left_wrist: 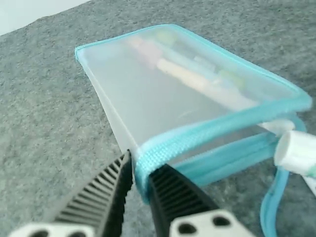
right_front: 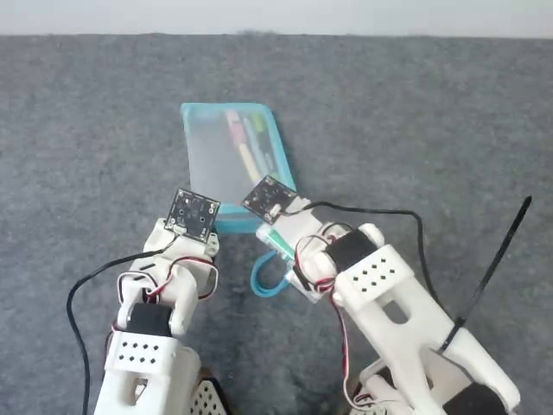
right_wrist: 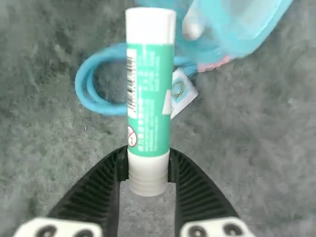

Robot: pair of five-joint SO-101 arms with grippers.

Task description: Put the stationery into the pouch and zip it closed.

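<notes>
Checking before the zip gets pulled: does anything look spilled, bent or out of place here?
Nothing stands out. The pouch lies flat with pens inside, the left gripper pinches its zip edge, and the right gripper holds the glue stick squarely, not yet inside. The strap loop lies loose beside it.

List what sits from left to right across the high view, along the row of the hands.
Left hand pinching the pouch corner → glue stick → black cable tie.

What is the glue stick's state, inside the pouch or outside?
Outside: the right gripper clamps the glue stick by its base, white cap beside the pouch.
</notes>
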